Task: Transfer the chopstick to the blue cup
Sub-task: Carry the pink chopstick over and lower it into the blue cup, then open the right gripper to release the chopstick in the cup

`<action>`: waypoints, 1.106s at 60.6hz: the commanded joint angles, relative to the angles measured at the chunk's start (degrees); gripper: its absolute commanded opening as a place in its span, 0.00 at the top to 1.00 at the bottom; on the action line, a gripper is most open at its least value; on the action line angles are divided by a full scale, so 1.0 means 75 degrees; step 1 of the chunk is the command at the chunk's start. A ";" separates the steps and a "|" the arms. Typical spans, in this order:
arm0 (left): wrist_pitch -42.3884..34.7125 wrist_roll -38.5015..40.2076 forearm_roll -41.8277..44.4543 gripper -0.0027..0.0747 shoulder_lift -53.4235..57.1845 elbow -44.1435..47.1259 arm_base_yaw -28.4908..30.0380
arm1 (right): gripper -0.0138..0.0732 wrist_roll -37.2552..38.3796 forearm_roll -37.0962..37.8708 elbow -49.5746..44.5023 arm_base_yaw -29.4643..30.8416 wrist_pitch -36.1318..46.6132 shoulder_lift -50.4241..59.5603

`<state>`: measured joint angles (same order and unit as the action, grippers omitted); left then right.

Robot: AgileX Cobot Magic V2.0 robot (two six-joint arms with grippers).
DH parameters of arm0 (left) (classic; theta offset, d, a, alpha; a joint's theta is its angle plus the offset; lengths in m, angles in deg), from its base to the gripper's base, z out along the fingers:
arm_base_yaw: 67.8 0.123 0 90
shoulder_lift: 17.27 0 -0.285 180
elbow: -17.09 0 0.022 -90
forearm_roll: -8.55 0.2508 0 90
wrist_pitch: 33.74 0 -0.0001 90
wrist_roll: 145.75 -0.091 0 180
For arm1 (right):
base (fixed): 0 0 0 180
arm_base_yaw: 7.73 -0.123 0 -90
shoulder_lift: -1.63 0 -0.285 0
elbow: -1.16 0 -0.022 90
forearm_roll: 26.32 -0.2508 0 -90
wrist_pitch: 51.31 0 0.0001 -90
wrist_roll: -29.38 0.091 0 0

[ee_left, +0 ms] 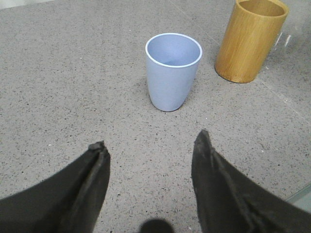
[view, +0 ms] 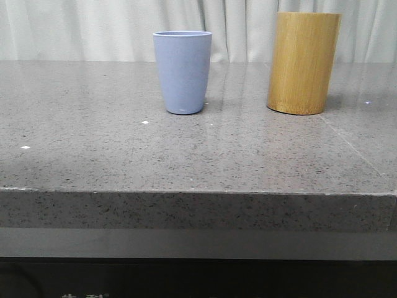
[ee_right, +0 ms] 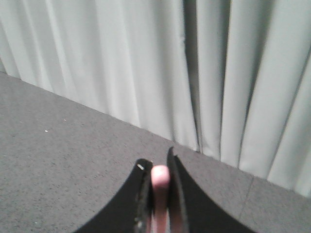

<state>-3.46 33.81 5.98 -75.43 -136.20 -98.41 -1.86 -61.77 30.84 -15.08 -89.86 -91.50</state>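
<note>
The blue cup (view: 182,71) stands upright on the grey stone table, left of centre; it also shows in the left wrist view (ee_left: 173,70), and looks empty. My left gripper (ee_left: 151,141) is open and empty, above the table short of the cup. My right gripper (ee_right: 158,165) is shut on a pink chopstick (ee_right: 160,182); only its rounded end shows between the fingers. It points toward the white curtain, with no cup in that view. Neither gripper shows in the front view.
A taller yellow-brown bamboo holder (view: 303,62) stands right of the blue cup, also in the left wrist view (ee_left: 250,39). The table (view: 93,155) has a front edge near the camera. A white curtain (ee_right: 146,58) hangs behind the table.
</note>
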 commanded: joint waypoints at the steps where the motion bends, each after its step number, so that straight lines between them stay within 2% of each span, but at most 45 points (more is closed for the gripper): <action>1: -0.0599 0.0060 -0.0018 0.47 0.0042 -0.0213 -0.0041 | 0.92 -0.0197 -0.0122 0.0495 -0.0441 0.0438 0.0287; 12: -0.0599 0.0060 -0.0018 0.47 0.0042 -0.0213 -0.0041 | 0.92 -0.0197 -0.0122 0.0479 -0.1554 0.0613 0.0099; 20: -0.0599 0.0060 -0.0018 0.50 0.0042 -0.0213 -0.0041 | 0.92 -0.0197 -0.0122 0.0479 -0.2056 0.0619 -0.0289; 48: -0.0599 0.0060 -0.0018 0.59 0.0042 -0.0213 -0.0041 | 0.90 -0.0275 -0.0122 0.0479 -0.2260 0.0884 -0.1946; 55: -0.0599 0.0060 -0.0018 0.59 0.0042 -0.0213 -0.0041 | 0.73 -0.0275 -0.0122 0.0479 -0.2260 0.0796 -0.2073; 60: -0.0599 0.0060 -0.0018 0.59 0.0042 -0.0213 -0.0041 | 0.50 -0.0275 -0.0122 0.0479 -0.2260 0.0773 -0.2106; 63: -0.0599 0.0060 -0.0018 0.59 0.0042 -0.0213 -0.0041 | 0.40 -0.0275 -0.0116 0.0479 -0.2260 0.0773 -0.2106; 67: -0.0599 0.0060 -0.0018 0.59 0.0042 -0.0213 -0.0041 | 0.32 -0.0275 -0.0116 0.0479 -0.2245 0.0764 -0.2072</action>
<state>-3.46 33.81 5.98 -75.43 -136.20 -98.41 -3.13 -61.59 32.72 -32.11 -87.12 -110.17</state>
